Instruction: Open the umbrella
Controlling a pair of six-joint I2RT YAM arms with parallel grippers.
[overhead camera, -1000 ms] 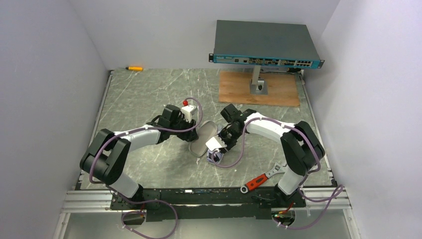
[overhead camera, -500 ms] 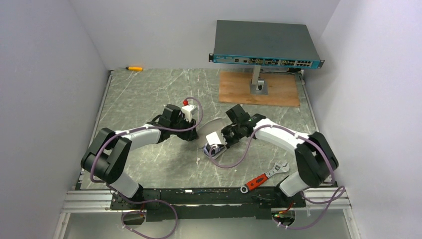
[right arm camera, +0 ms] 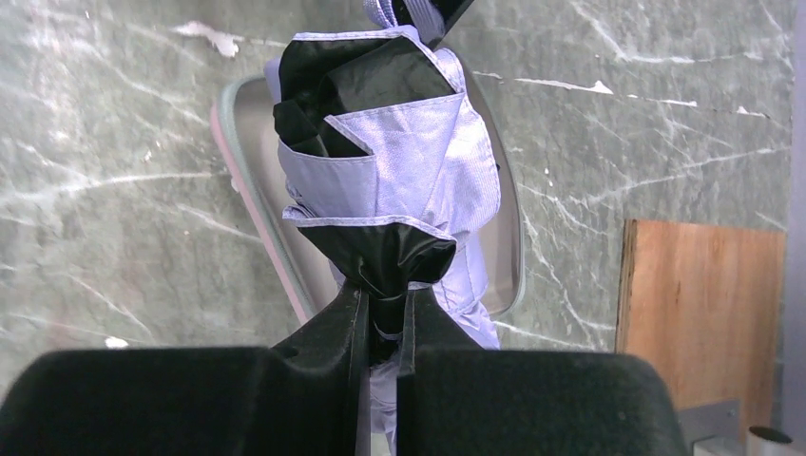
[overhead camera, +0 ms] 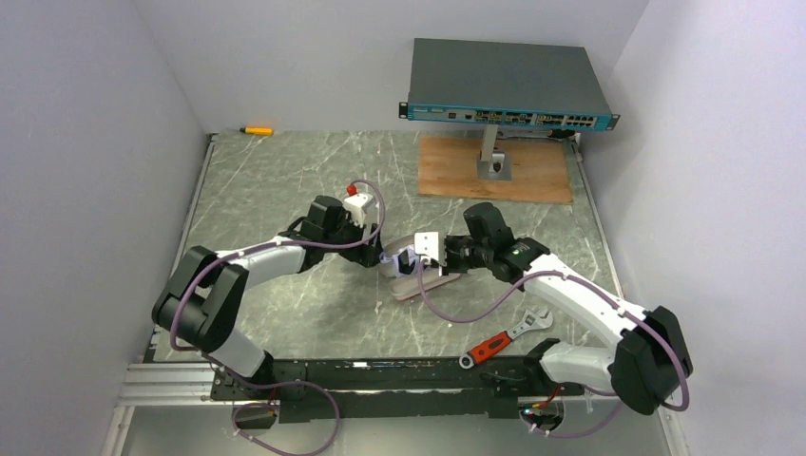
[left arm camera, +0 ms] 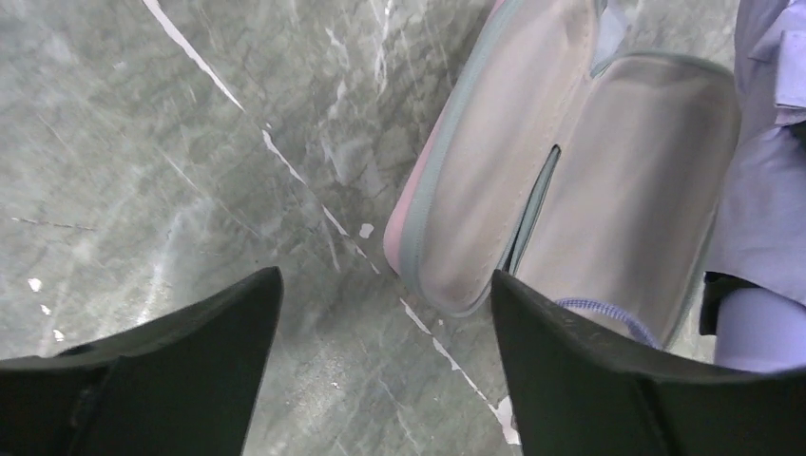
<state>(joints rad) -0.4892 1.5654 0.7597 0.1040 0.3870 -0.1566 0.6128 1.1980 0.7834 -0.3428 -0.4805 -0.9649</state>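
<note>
The umbrella (right arm camera: 399, 161) is folded, with lavender fabric bunched around black lining. My right gripper (right arm camera: 382, 318) is shut on a fold of its black lining and holds it over an open pinkish-grey case (right arm camera: 249, 161) lying on the table. From above, the umbrella (overhead camera: 397, 258) hangs between the two grippers, with the right gripper (overhead camera: 428, 261) pointing left. My left gripper (left arm camera: 385, 285) is open and empty, low over the marble beside the case (left arm camera: 494, 171). Lavender umbrella fabric (left arm camera: 760, 190) shows at its right edge. The shaft is hidden.
A dark teal flat box (overhead camera: 508, 81) stands on a post over a wooden board (overhead camera: 494, 169) at the back right. A red-handled wrench (overhead camera: 499, 339) lies near the right arm's base. A yellow pen (overhead camera: 255, 130) lies at the back left. White walls enclose the table.
The right arm has swung out to the right and turned its gripper leftward, carrying the umbrella back and up over the case. The left arm has barely moved.
</note>
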